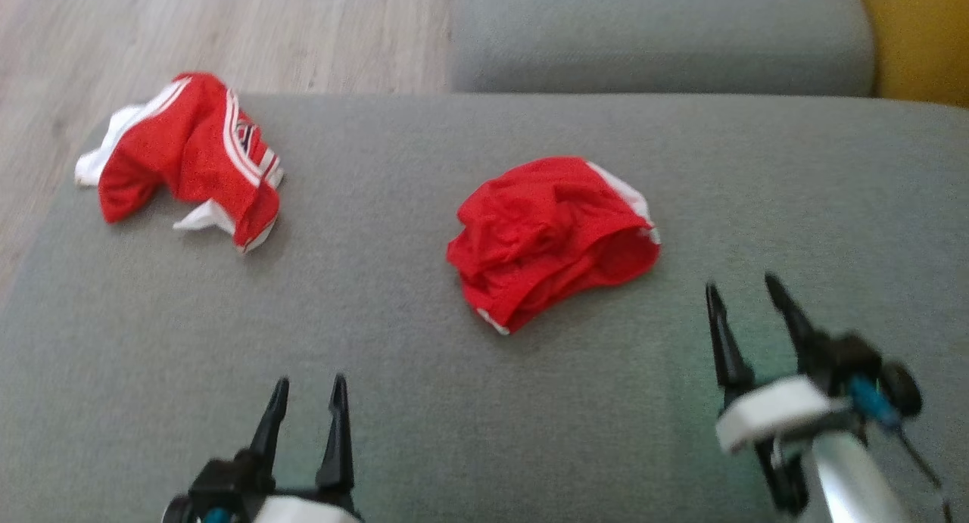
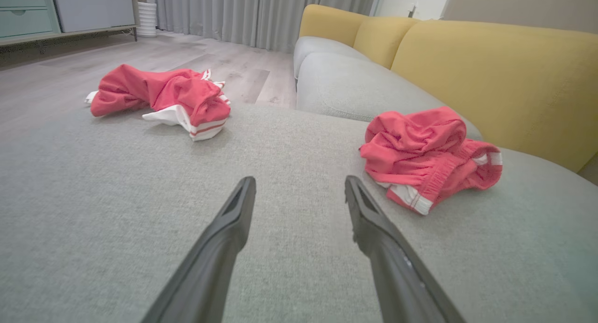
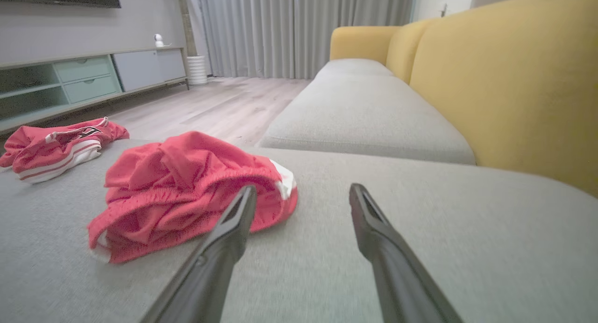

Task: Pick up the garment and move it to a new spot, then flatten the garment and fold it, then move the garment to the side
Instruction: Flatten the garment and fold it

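Observation:
Two crumpled red garments with white trim lie on the grey sofa seat (image 1: 484, 402). One garment (image 1: 551, 239) (image 2: 427, 157) (image 3: 187, 197) sits near the middle. The other garment (image 1: 189, 156) (image 2: 163, 96) (image 3: 56, 145) rests at the seat's far left corner. My left gripper (image 1: 306, 398) (image 2: 299, 192) hovers open over bare cushion, nearer me than the middle garment and left of it. To the right of that garment my right gripper (image 1: 746, 288) (image 3: 303, 197) is open and empty, its left finger just in front of the cloth.
A second grey seat cushion (image 1: 658, 31) lies beyond, with the yellow sofa back (image 2: 504, 75) along the right. Wooden floor (image 1: 189, 31) runs past the seat's far left edge. A low cabinet (image 3: 88, 77) and curtains stand across the room.

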Tool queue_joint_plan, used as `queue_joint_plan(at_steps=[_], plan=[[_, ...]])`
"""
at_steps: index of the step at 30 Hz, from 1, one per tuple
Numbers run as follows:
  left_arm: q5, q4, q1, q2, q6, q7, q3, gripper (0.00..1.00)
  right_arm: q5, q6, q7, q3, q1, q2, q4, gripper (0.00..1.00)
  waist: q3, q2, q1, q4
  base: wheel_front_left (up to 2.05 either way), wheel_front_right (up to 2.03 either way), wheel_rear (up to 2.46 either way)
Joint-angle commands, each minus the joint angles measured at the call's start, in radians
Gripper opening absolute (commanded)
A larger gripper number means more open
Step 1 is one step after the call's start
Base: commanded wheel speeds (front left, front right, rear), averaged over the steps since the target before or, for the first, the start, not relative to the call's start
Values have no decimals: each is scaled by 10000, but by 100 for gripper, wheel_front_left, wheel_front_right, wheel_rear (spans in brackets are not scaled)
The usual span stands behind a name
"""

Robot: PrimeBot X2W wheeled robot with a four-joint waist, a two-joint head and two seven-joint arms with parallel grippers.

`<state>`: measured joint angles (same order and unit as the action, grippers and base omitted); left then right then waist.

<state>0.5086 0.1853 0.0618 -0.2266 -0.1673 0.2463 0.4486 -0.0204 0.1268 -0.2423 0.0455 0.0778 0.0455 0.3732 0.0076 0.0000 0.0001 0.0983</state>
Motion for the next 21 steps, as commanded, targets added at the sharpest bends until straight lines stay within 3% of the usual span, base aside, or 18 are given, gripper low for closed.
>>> queue_joint_plan(at_steps=[1, 10, 17, 18, 19, 20, 21], plan=[[-111, -433, -713, -79, -47, 16, -300, 100, 267, 39, 145, 126, 948, 47, -46, 100, 371, 0, -1, 353, 0, 0, 0], [-187, -741, -1390, 268, 143, 42, -42, 100, 1682, 39, 1226, -883, 3428, 55, 2433, 100, 1698, 0, -1, 1584, 0, 0, 0], [-268, -533, -1727, 519, 272, 102, -2, 100, 2303, 39, 1306, -1571, 4621, 283, 4054, 100, 2240, 0, -1, 2234, 0, 0, 0], [-278, -498, -1739, 536, 275, 109, -21, 100, 2382, 39, 1303, -1676, 4731, 291, 4238, 47, 2247, 0, -1, 2263, 0, 0, 0], [-292, -465, -1742, 548, 277, 115, -38, 100, 2451, 39, 1280, -1783, 4830, 290, 4387, 33, 2241, 0, -1, 2281, 0, 0, 0], [-304, -434, -1739, 558, 279, 120, -56, 100, 2482, 39, 1221, -1878, 4914, 278, 4503, 12, 2221, 0, -1, 2286, 0, 0, 0], [-315, -403, -1727, 565, 278, 125, -77, 100, 2475, 39, 1112, -1935, 4976, 254, 4592, 0, 2180, 0, -1, 2275, 0, 0, 0]])
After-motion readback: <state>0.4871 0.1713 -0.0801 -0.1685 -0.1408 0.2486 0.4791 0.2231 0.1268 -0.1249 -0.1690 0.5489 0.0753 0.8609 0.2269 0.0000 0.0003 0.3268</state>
